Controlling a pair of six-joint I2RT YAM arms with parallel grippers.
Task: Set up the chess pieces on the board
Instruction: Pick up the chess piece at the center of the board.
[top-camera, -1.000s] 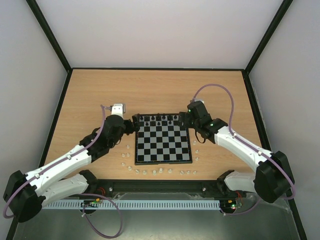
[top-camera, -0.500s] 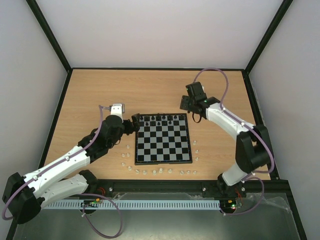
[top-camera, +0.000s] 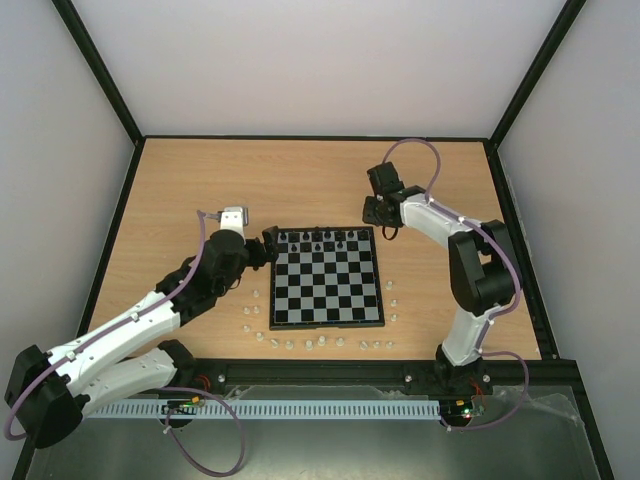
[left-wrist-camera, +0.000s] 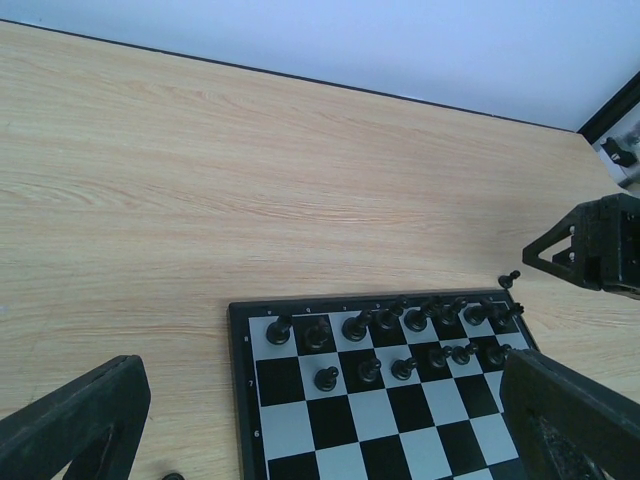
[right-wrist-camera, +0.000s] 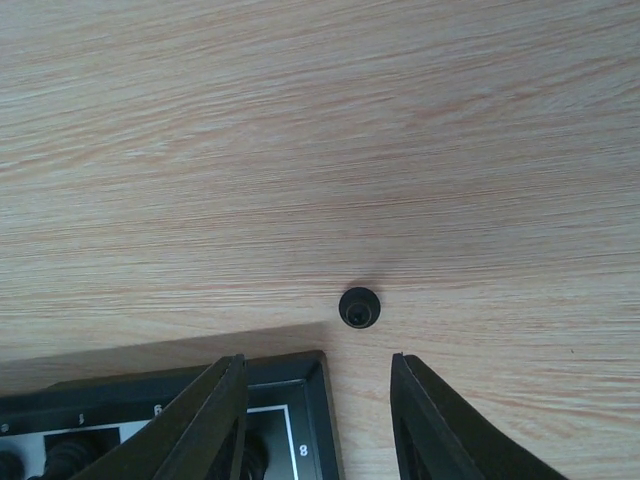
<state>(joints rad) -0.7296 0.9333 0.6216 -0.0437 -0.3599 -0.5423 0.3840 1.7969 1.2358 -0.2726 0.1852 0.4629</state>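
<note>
One black piece (right-wrist-camera: 360, 307): just ahead of the right claw (right-wrist-camera: 315, 385), off the board (right-wrist-camera: 290, 367) corner.
Right claw: part-open, empty.
Left claw (left-wrist-camera: 320, 415): wide open, empty.

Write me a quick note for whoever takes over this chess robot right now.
Left gripper: open, empty, at the board's far-left corner.
Right gripper: open, empty, just short of a loose black piece on the table off the far-right corner.
Done: black pieces stand in the far two rows, the second with gaps.
Left: place the loose piece; white pieces lie around the board.
</note>
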